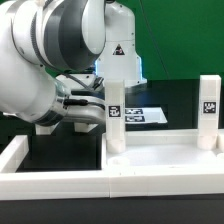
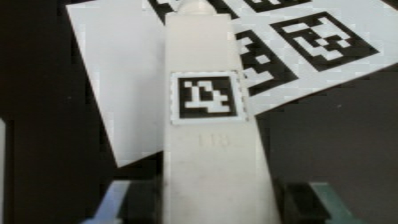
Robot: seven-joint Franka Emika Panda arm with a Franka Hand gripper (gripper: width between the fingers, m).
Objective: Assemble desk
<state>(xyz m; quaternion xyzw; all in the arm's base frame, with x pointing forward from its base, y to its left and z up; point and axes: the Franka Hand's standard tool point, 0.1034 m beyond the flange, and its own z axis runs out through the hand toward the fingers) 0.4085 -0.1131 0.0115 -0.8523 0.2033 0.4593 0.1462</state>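
The white tabletop panel [image 1: 165,152] lies at the exterior view's lower right, rim up. One white square leg [image 1: 115,108] stands upright at its left corner, and a second tagged leg [image 1: 208,112] stands at its right corner. My gripper [image 1: 99,112] reaches in from the left at a third leg, behind the first. In the wrist view that leg [image 2: 210,110], with a black-and-white tag, runs between my fingers [image 2: 121,203]. My gripper [image 2: 221,206] is closed on the leg, gripping it.
The marker board [image 1: 141,115] lies flat behind the legs and shows under the leg in the wrist view [image 2: 125,90]. The long low white border wall [image 1: 45,185] runs along the front and left. The arm's bulk fills the exterior view's upper left.
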